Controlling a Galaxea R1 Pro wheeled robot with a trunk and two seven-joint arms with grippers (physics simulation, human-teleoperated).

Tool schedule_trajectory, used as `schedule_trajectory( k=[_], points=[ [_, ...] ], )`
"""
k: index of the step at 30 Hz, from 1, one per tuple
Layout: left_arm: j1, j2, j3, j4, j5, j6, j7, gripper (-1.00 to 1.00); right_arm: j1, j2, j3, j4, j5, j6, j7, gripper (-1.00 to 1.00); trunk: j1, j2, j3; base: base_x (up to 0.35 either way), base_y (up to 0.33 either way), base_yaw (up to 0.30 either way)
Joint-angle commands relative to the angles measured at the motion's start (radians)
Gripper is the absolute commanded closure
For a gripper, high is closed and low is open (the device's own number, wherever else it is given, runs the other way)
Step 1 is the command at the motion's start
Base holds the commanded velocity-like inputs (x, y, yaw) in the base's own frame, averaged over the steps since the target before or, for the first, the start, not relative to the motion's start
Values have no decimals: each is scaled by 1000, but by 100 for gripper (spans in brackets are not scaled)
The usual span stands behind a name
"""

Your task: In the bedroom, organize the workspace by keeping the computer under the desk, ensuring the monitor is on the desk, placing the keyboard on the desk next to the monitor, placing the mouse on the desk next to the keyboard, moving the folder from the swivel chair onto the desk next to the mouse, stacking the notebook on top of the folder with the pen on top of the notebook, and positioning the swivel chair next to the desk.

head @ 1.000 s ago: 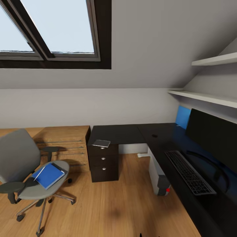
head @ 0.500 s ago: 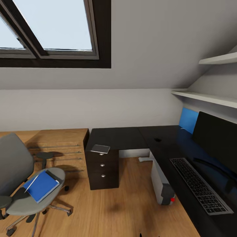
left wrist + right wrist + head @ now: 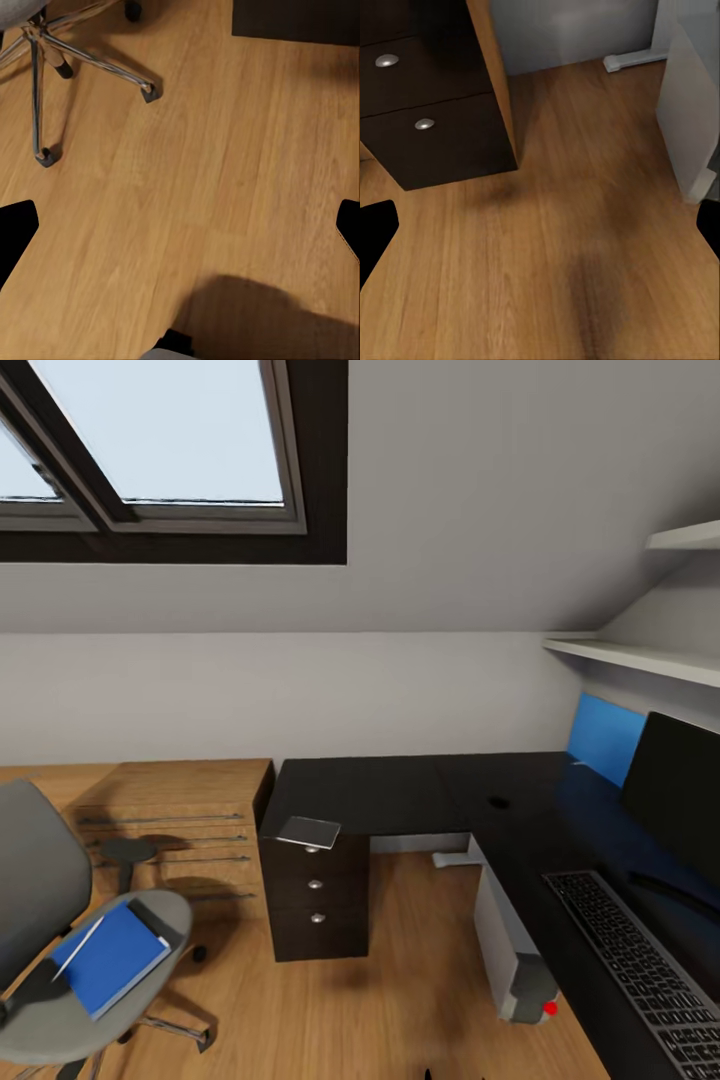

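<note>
Folder point(image 3: 108, 956): bright blue, flat, lying on the grey seat of the swivel chair point(image 3: 40, 920) at the lower left of the head view. A slim white pen point(image 3: 77, 947) lies along the folder's left edge; whether it touches the cover cannot be told.

Swivel chair: grey upholstery, black armrest, standing well apart from the desk point(image 3: 420, 790). Its chrome star base point(image 3: 45, 82) with castors shows at the upper left of the left wrist view, on light wood floor point(image 3: 195, 187).

Desk: L-shaped, glossy black top, running from centre frame to the lower right. Dark three-drawer unit point(image 3: 315, 900) under its left end (two drawer fronts with round knobs also show at the upper left of the right wrist view).

Notebook point(image 3: 309, 831): thin grey pad, on the desk's left front corner above the drawers.

Keyboard point(image 3: 640, 970): dark, on the desk at the lower right, just beside the monitor point(image 3: 680, 800) at the right edge.

Computer point(image 3: 510, 930): pale tower under the desk, right of the drawers, on the floor.

Wooden dresser point(image 3: 170, 810): against the wall, left of the desk.

Left gripper point(image 3: 180, 229): two dark fingertips at opposite frame edges, spread wide, grasping nothing.

Right gripper point(image 3: 540, 225): likewise spread, released, above bare floor.
</note>
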State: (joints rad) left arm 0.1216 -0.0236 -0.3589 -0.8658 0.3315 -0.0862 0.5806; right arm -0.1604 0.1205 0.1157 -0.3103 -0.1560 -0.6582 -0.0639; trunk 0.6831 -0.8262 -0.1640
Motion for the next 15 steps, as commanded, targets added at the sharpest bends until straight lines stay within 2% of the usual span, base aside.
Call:
schedule_trajectory(
  k=[1,15],
  points=[
    [0,1,-3,-1,11,-7,4,-100,-1,-1,9,0,-6,-3,-7,-100,1,-1,-1,320,0,8],
    [0,1,-3,-1,10,-9,4,-100,-1,-1,8,-2,-7,-4,-7,-100,1,-1,-1,320,0,1]
  ],
)
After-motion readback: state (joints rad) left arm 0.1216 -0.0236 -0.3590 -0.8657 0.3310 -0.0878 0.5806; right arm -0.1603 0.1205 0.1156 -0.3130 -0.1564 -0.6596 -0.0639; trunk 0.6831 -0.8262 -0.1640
